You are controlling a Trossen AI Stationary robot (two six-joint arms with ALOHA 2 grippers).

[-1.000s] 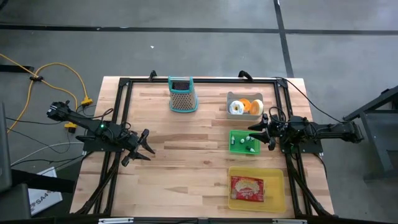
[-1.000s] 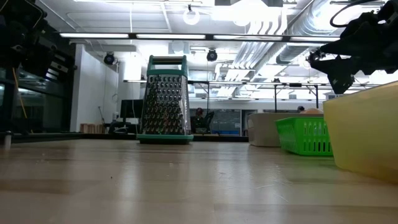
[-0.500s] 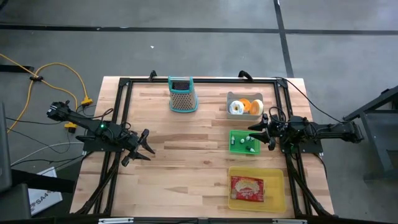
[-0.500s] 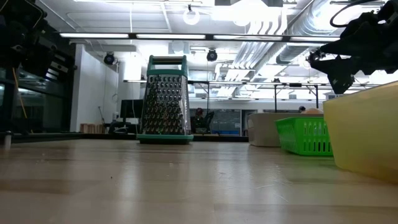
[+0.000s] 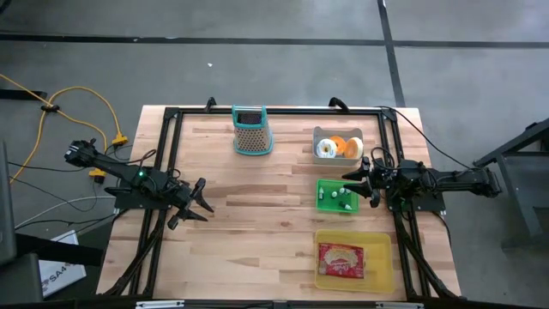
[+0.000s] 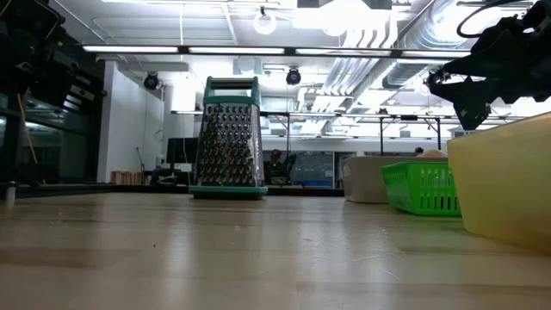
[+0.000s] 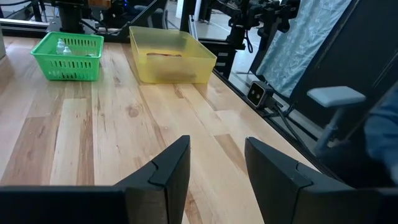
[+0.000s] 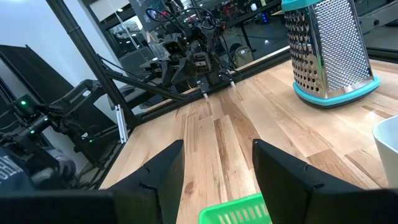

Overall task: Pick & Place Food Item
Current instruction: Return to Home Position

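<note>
Inside the gray bin (image 5: 338,130) the donuts (image 5: 327,149) sit, so right pincer (image 5: 350,182) near it and left pincer (image 5: 204,199) well off hang wide, empty.

bright, even overhead light, sharp

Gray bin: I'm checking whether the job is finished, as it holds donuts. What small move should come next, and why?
Probably draw the right gripper back from above the green basket's edge toward its rest pose: the donuts lie in the gray bin, and both it and the left gripper are open and empty.
</note>
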